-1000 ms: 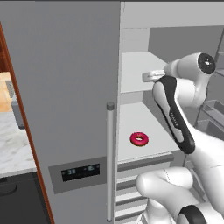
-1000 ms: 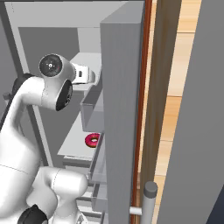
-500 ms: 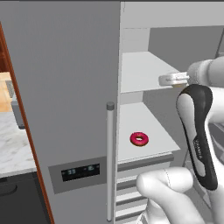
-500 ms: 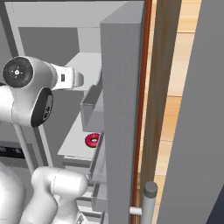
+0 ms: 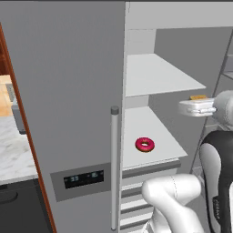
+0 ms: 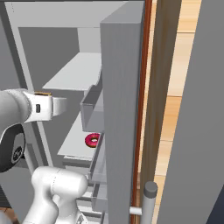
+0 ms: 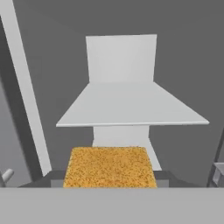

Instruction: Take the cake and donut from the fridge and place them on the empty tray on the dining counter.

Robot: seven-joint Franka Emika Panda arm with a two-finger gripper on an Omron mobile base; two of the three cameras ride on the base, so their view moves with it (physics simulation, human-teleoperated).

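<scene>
Arm reaches level before the open fridge (image 5: 68, 91), pincer (image 7: 109, 186) clamped on the cake (image 7: 109, 167)

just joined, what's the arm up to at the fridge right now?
The gripper is shut on the cake, a golden-tan block, held out in front of the open fridge at about the height of the gap between its two white shelves. The donut, iced in pink-red, sits on the lower shelf, untouched. So one of the two items is in hand; neither is on a tray yet.
</scene>
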